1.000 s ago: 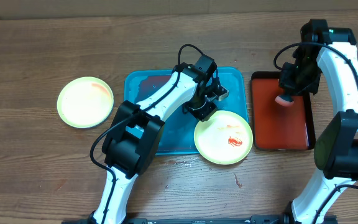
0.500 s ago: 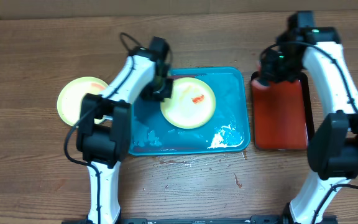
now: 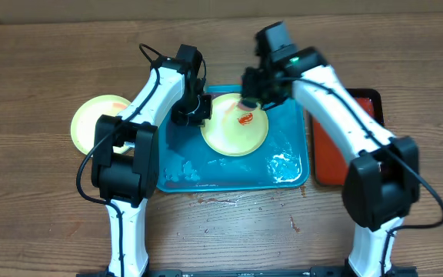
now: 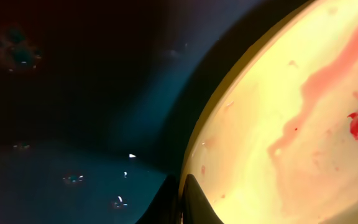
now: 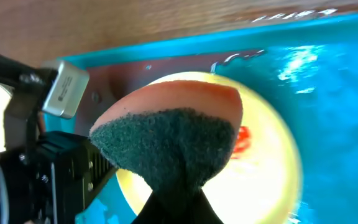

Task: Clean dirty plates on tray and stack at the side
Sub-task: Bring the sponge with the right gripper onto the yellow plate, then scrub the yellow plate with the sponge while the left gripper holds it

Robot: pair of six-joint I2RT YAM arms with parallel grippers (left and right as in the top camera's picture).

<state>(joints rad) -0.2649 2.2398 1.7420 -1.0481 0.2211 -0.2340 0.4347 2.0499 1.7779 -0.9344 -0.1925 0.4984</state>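
Sauce-smeared yellow-green plate [image 3: 235, 137] in the blue tray [image 3: 287, 127], left fingers [image 3: 198, 109] pinching its left rim; right fingers [image 5: 174, 202] clamped on a sponge [image 5: 166, 134] above it; second plate [image 3: 102, 127] on the wooden surface [image 3: 37, 200], left of tray

The wooden table [image 3: 37, 215] carries the turquoise tray [image 3: 206, 171], a red tray [image 3: 325, 165] beside it and a yellow-green plate [image 3: 87, 127].

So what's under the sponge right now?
The yellow-green plate lies under the sponge, on the blue tray, with a red sauce smear showing beside it. The patch of plate directly beneath the sponge is covered, so any sauce there can't be seen.
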